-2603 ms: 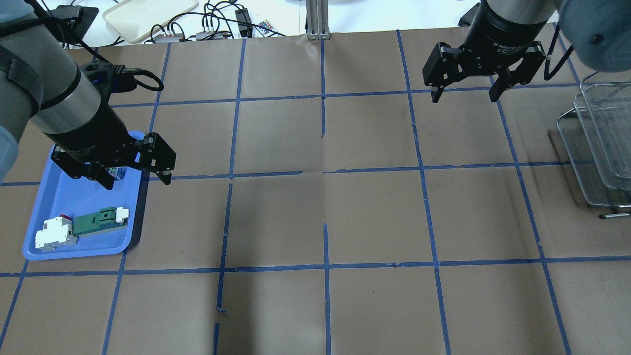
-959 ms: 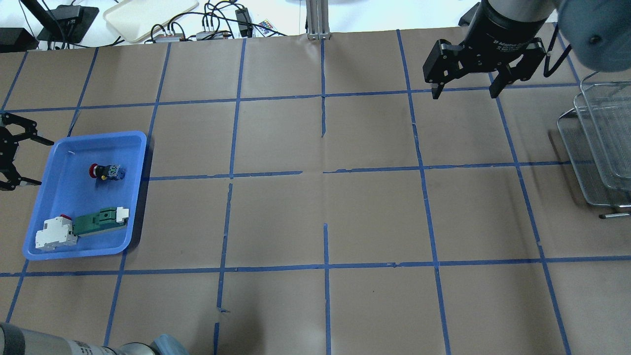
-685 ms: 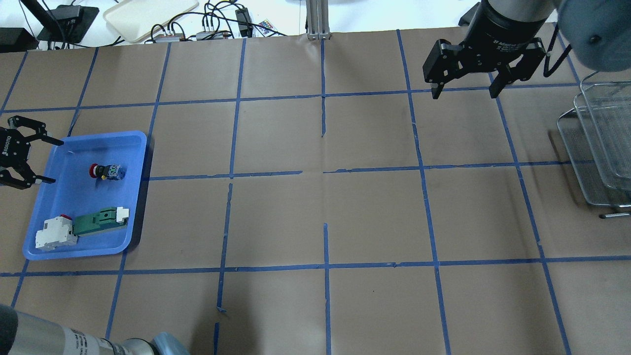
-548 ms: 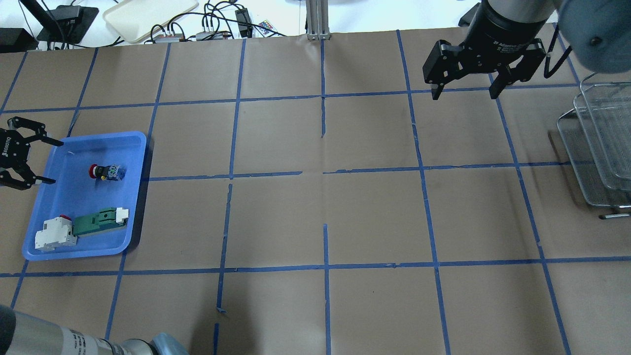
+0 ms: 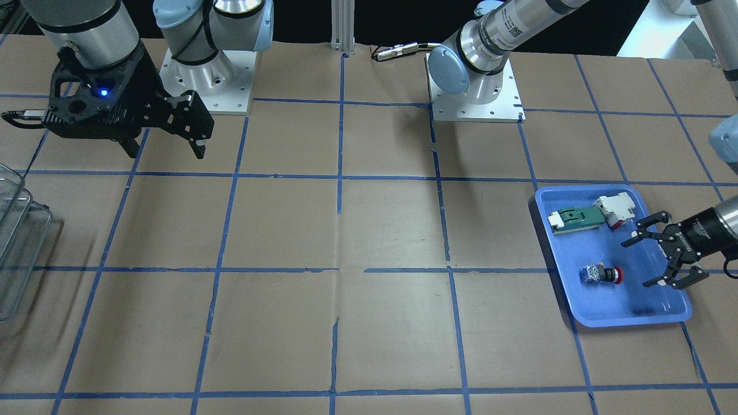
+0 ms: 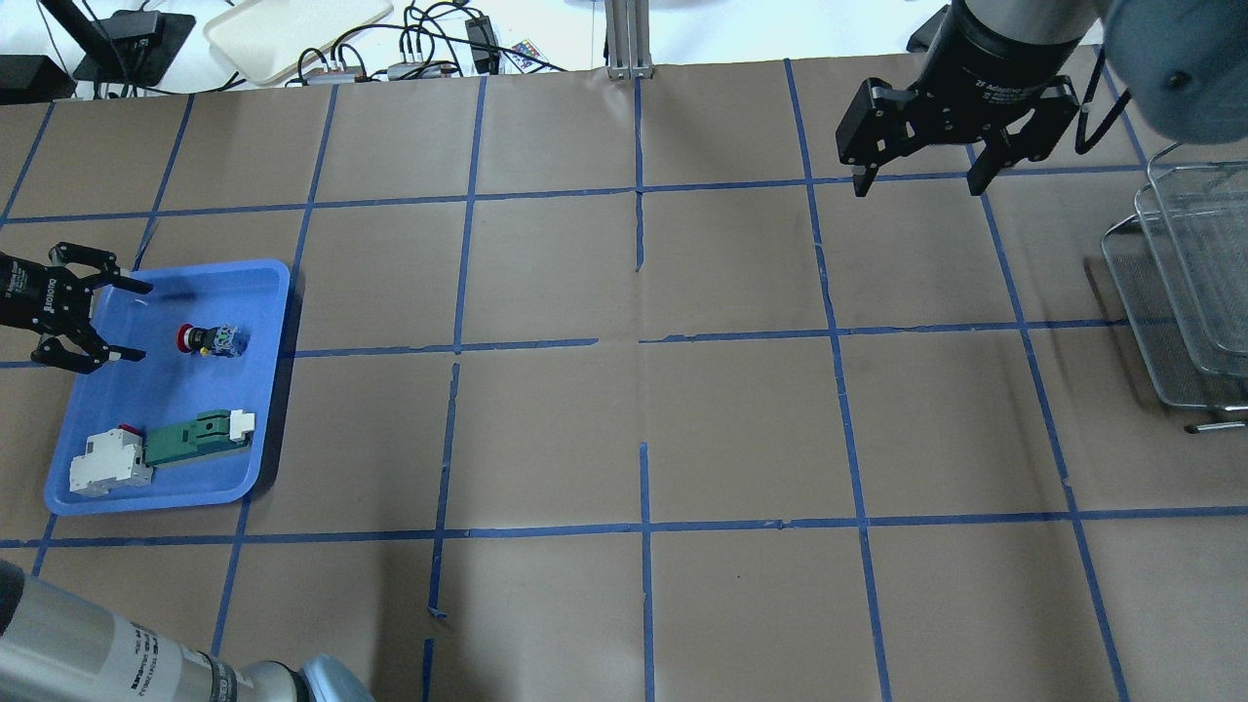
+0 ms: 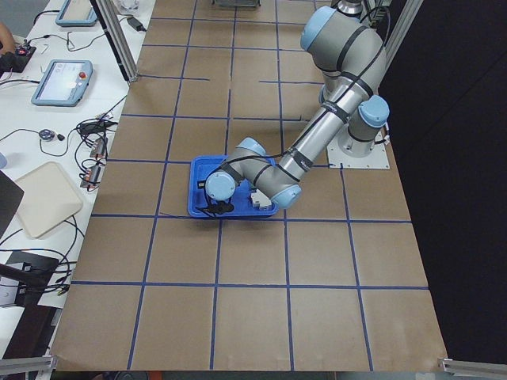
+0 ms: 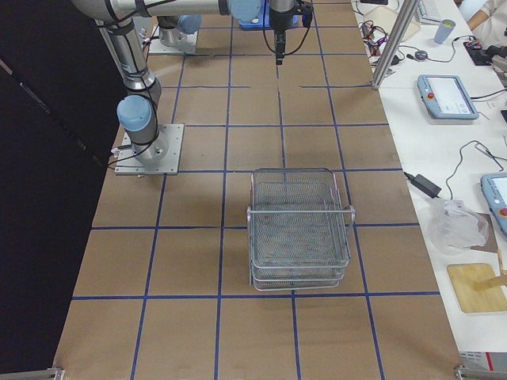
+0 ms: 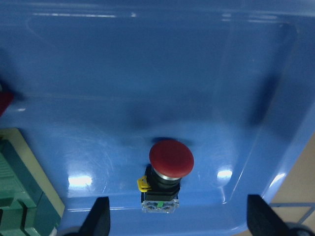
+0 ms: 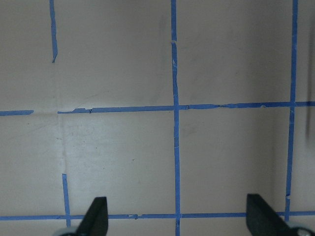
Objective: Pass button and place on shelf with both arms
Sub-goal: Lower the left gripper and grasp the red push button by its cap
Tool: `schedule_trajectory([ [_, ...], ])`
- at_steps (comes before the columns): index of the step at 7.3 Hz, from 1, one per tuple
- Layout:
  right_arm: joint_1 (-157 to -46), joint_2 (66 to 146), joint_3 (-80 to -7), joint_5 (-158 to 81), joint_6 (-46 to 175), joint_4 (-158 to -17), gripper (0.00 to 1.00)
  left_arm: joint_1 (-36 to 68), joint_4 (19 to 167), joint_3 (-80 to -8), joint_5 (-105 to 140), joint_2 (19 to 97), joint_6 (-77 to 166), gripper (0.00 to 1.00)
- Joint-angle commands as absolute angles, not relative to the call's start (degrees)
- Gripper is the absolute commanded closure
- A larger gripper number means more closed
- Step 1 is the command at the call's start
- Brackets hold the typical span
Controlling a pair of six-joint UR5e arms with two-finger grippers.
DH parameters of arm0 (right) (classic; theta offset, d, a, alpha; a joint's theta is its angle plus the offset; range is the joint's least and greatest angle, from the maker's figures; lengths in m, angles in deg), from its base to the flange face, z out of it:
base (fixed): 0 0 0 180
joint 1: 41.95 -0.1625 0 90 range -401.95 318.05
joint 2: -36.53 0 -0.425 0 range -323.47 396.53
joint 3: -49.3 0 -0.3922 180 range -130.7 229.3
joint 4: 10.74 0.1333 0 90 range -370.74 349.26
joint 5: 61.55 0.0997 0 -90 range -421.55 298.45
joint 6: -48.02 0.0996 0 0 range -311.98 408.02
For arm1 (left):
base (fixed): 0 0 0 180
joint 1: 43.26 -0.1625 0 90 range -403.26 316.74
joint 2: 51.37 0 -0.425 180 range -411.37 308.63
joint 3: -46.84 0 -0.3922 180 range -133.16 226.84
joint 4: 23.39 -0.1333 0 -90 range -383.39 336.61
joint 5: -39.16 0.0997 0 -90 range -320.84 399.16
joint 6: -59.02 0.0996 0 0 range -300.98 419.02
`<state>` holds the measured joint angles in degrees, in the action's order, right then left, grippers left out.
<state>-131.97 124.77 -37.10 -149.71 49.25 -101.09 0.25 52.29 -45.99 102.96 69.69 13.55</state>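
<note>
The button, red cap with black collar and pale block, lies on its side in the blue tray. It also shows in the front view and the left wrist view. My left gripper is open and empty, tilted steeply down over the tray's left rim, fingers pointing at the red cap and a short way from it. My right gripper is open and empty, high over the far right of the table. The wire shelf stands at the right edge.
A green-and-white part and a white breaker lie at the near end of the tray. Brown paper with blue tape lines covers the table. Cables and a beige tray lie beyond the far edge.
My left gripper left its place above the button, swung out past the tray's left side, and has since slid right over the tray's rim towards the button. The right arm has not moved.
</note>
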Motion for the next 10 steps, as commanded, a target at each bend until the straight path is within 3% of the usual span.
schedule_trajectory([
  [1,-132.0,124.8,-37.2,-149.7,49.3,-101.1,0.0,0.2,52.1,-46.0,102.9,71.7,14.5,0.03],
  [8,-132.0,124.8,-37.1,-149.7,49.3,-101.1,0.0,0.3,52.0,-45.5,100.0,74.1,24.7,0.03],
  [10,-132.0,124.8,-37.2,-149.7,49.3,-101.1,0.0,0.3,52.1,-45.5,100.1,74.6,24.7,0.19],
])
